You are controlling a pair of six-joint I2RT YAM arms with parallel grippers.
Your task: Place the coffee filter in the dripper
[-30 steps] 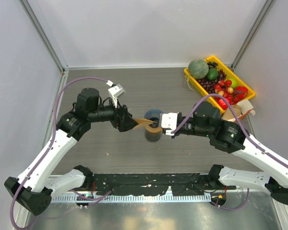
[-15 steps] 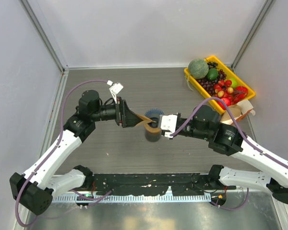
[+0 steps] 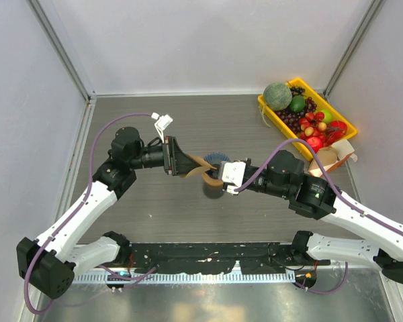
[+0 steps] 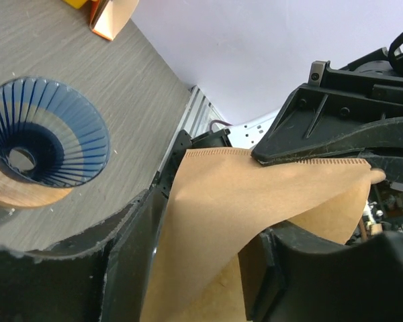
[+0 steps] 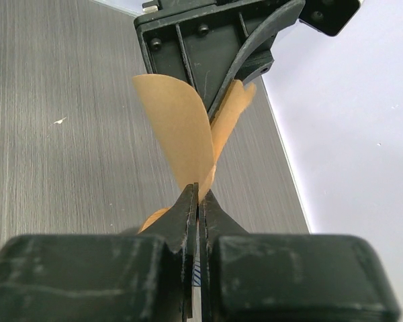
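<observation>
Tan coffee filter (image 5: pixel 181 127) clamped tight by right claw, left claw (image 3: pixel 191 167) closing on it, near dripper (image 4: pixel 80 137).

top: dripper (image 3: pixel 218 156) mostly hidden behind the coffee filter (image 3: pixel 203 166) and the right gripper (image 3: pixel 215 177), only a rim arc showing | left wrist: coffee filter's lower part cut by the bottom edge, own fingers (image 4: pixel 131 268) blurred | yellow tray (image 3: pixel 267 109): small fruits (image 3: pixel 307 122) too small to name
</observation>
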